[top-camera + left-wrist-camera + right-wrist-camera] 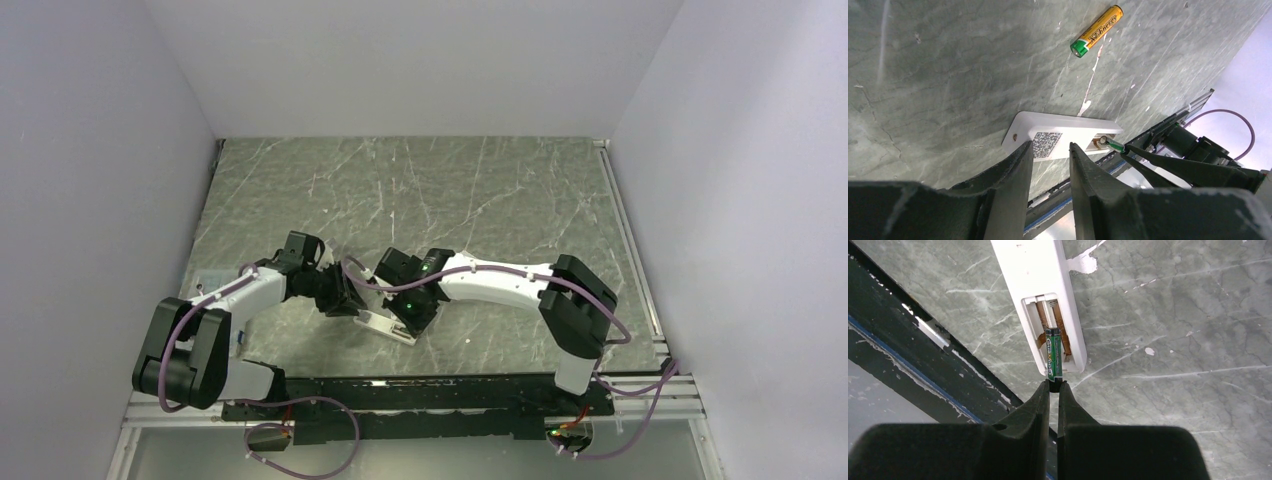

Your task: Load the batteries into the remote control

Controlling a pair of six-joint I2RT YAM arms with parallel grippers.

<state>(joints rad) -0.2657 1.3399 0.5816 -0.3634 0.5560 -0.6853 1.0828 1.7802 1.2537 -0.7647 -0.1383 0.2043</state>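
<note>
Grey-green marbled desk [420, 190], white scuffs, plain pale walls [100, 150] all round. Right gripper [1053, 387] pinched the green battery [1053, 360] at the remote control's [1038, 280] open bay. Orange battery [1098, 31] lay well beyond the remote. Left gripper [1050, 150] sat just beside it, jaws apart, empty.

The slim white plastic remote control [1063, 135] bears a black QR square, with copper-brown contacts in its bay. The thin green cylindrical battery [1053, 354] has white lettering. In the left wrist view, at one o'clock from the remote, the orange-gold cylindrical battery [1096, 31] ends green. The grey-green marble tabletop [948, 75] is white-veined.
</note>
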